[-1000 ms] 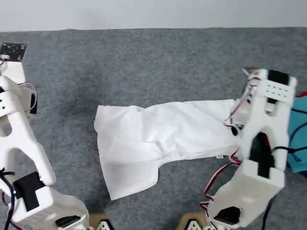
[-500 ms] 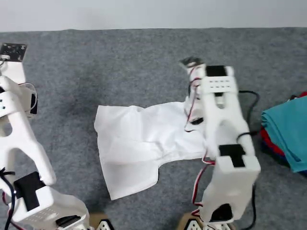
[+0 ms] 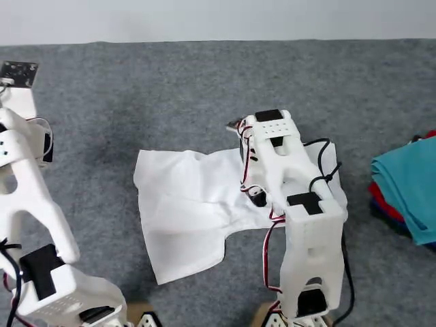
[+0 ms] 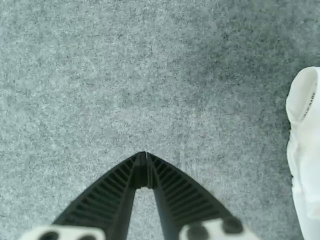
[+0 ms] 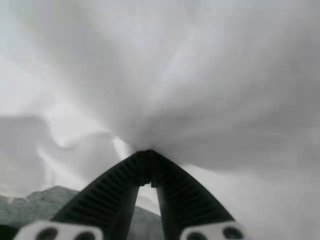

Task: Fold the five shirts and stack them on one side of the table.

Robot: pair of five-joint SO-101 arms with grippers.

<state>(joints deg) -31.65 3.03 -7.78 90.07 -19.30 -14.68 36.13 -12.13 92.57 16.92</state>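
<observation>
One white shirt (image 3: 182,204) lies in the middle of the counter (image 3: 170,88); the right end effector (image 5: 146,155) is clamped shut on the middle of it; the left end effector (image 4: 146,156) hangs closed, empty; folded shirts (image 3: 407,191) sit by the right edge.

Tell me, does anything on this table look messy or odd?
Only the white shirt: it lies crooked and rumpled on the table, its middle bunched where the right gripper is pinching it. That looks like folding under way, not a mishap. The folded stack at the edge looks tidy.
</observation>
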